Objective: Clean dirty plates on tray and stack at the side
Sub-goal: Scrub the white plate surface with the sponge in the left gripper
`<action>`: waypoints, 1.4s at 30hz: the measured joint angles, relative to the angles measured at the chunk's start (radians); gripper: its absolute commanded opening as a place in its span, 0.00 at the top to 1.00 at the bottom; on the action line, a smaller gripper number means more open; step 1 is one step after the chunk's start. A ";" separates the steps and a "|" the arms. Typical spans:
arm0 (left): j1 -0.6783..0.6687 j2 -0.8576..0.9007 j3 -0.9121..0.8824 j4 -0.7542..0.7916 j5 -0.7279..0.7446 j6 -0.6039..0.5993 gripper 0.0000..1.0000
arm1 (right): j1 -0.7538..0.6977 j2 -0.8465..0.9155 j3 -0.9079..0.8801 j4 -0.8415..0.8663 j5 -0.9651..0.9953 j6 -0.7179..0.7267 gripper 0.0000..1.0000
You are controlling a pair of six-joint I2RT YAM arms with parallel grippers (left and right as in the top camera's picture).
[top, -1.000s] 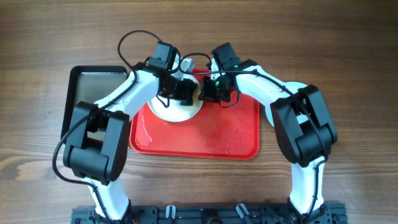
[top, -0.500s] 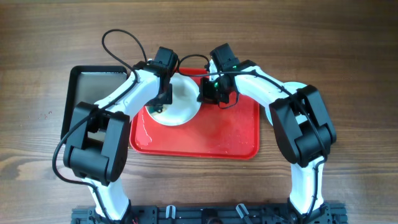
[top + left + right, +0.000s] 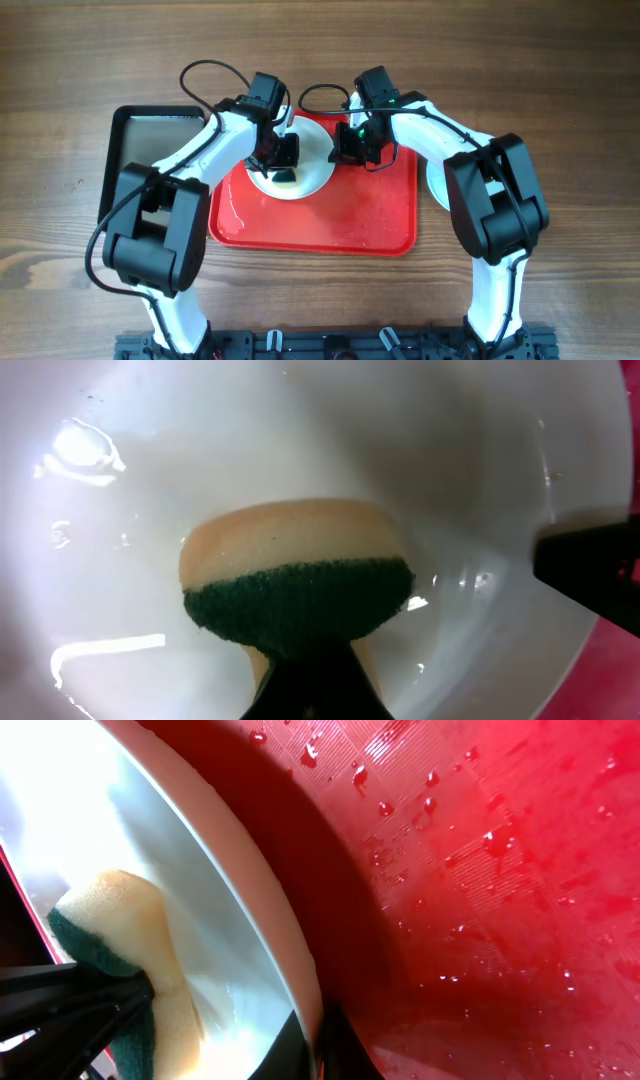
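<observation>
Plate in hand: the white plate [image 3: 312, 172] sits at the back-left of the red tray [image 3: 350, 215], and I am working inside its bowl.
Left pincer [image 3: 283, 163]: pinching the sponge [image 3: 300, 565], whose cream soft side is pressed to the plate's inner face.
Right pincer [image 3: 350, 150]: pressed together on the plate's right rim, one finger inside and one under. From the right wrist view I judge that side to be tipped up off the tray.
Feel of the plate: I expect it to be stiff, light and shallow. It is glossy and wet, so slippery, and it may crack or chip if dropped.
Where to hold: the raised rim, right at the lip, since the smooth centre offers nothing to grip.
Tray surface: beaded with water drops [image 3: 490, 845], so I judge the plate could skate if I push sideways.
Sponge: soft, and it squashes under pressure, so I would press lightly.
Side plate [image 3: 436, 190]: pale, on the desk [image 3: 560, 100] just right of the tray, mostly hidden under my right arm. I cannot tell if more than one lies there.
Black tray [image 3: 150, 135]: left of the red one.
</observation>
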 measured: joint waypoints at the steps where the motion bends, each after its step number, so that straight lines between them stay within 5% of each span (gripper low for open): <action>1: -0.007 0.000 0.000 0.002 -0.024 -0.003 0.96 | 0.000 0.000 0.000 0.000 0.000 0.000 0.96; 13: -0.108 0.007 -0.002 0.127 -0.450 -0.075 0.96 | 0.001 0.003 0.000 0.011 -0.003 0.023 0.96; 23: -0.108 0.007 -0.003 0.095 -0.011 -0.027 0.96 | 0.001 0.003 0.000 0.003 -0.005 0.015 0.96; 30: -0.101 0.008 -0.010 0.182 0.053 -0.028 0.96 | 0.002 0.003 0.000 0.003 -0.005 0.011 0.96; 37: -0.044 0.009 -0.011 0.252 -0.189 -0.108 0.96 | 0.027 0.003 0.000 0.005 -0.007 0.011 0.96; 42: -0.022 0.008 -0.004 0.087 -0.438 -0.167 0.96 | 0.031 0.003 0.000 0.006 -0.008 0.011 0.95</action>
